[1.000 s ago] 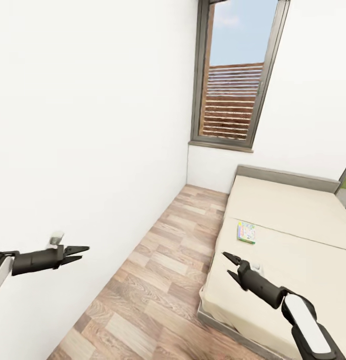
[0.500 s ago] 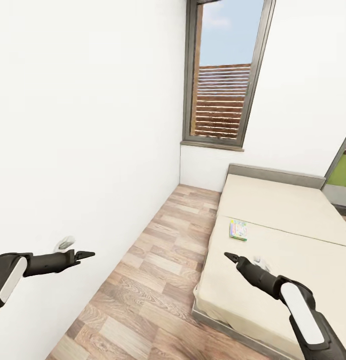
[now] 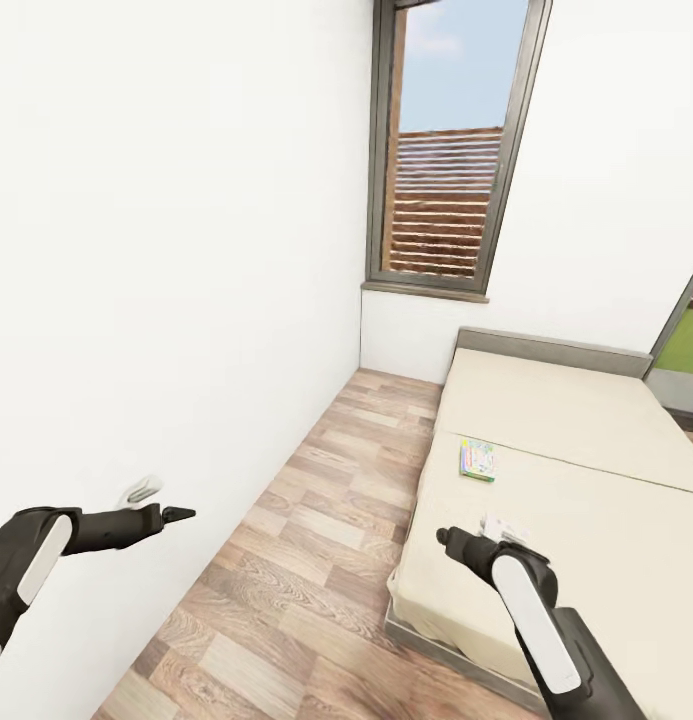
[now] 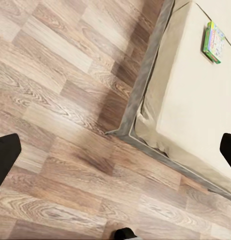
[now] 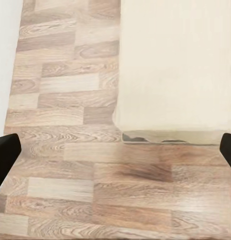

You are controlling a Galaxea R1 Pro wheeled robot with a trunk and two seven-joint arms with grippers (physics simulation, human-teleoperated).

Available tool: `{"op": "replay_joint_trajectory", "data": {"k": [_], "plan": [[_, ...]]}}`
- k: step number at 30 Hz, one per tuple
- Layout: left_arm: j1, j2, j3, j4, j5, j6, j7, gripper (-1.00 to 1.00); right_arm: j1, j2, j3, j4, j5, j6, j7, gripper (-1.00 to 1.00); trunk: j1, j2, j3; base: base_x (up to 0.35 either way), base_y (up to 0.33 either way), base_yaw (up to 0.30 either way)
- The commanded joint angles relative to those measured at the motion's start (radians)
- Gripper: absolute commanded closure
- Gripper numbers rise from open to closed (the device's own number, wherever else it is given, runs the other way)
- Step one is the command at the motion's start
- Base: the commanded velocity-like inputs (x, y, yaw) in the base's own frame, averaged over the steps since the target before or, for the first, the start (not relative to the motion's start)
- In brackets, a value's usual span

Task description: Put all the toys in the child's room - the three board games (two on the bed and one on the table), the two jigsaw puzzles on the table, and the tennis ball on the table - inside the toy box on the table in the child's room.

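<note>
One board game [image 3: 478, 460], a small flat box with a colourful cartoon cover, lies on the bed [image 3: 586, 470] near its left edge; it is also in the left wrist view [image 4: 214, 41]. My left gripper [image 3: 176, 514] hangs over the wood floor by the white wall, far left of the bed. Its fingertips [image 4: 5, 156] stand wide apart, so it is open with nothing held. My right gripper [image 3: 444, 537] hovers at the bed's near left corner, short of the game. It is open and empty too, fingertips [image 5: 5, 155] spread. The table, toy box, jigsaw puzzles and tennis ball are out of view.
A strip of wood-plank floor [image 3: 316, 520] runs between the white wall [image 3: 166, 300] and the bed's grey frame [image 3: 436, 640]. A tall grey-framed window [image 3: 446, 160] stands at the far end. The bed's low grey headboard [image 3: 551, 350] is against the back wall.
The view swung slightly early on, then held. My right arm has folded and turned, drawing its gripper a little lower and closer. The left gripper sank slightly. The board game has not moved.
</note>
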Motion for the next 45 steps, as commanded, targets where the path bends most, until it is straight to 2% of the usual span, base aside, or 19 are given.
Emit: {"op": "replay_joint_trajectory", "data": {"k": [1, 5, 8, 11, 18, 40, 45], "plan": [[-0.001, -0.009, 0.002, 0.0, -0.003, -0.002, 0.016, -1.0, -0.002, 0.021, 0.009, -0.007, -0.005, 0.005, -0.046, -1.0, 0.001, -0.002, -0.002, 0.0, 0.0, 0.0], [-0.001, -0.03, 0.002, 0.0, -0.003, -0.029, 0.063, -1.0, -0.003, 0.059, 0.024, -0.023, 0.0, 0.021, -0.089, -1.0, 0.001, -0.002, -0.002, 0.0, 0.0, 0.0], [-0.001, -0.046, 0.001, -0.001, -0.003, -0.043, 0.085, -1.0, -0.004, 0.071, 0.039, -0.038, 0.002, 0.032, -0.099, -1.0, 0.001, -0.002, -0.002, 0.0, 0.0, 0.0], [-0.001, -0.052, 0.0, -0.001, -0.003, -0.049, 0.092, -1.0, -0.004, 0.075, 0.045, -0.044, 0.002, 0.035, -0.101, -1.0, 0.001, -0.002, -0.002, 0.0, 0.0, 0.0], [-0.001, -0.057, 0.001, -0.001, -0.002, -0.054, 0.098, -1.0, -0.004, 0.078, 0.05, -0.049, 0.003, 0.037, -0.1, -1.0, 0.001, -0.002, -0.002, 0.0, 0.0, -0.125], [-0.001, -0.053, 0.007, -0.008, 0.003, -0.054, 0.087, -1.0, -0.004, 0.066, 0.039, -0.041, 0.001, 0.031, -0.1, -1.0, 0.001, -0.002, -0.008, 0.0, 0.0, -0.271], [-0.001, -0.05, 0.015, -0.017, 0.008, -0.047, 0.079, -1.0, -0.004, 0.064, 0.009, -0.041, -0.005, 0.031, -0.099, -1.0, 0.001, -0.002, -0.011, 0.0, 0.0, -0.268]]}}
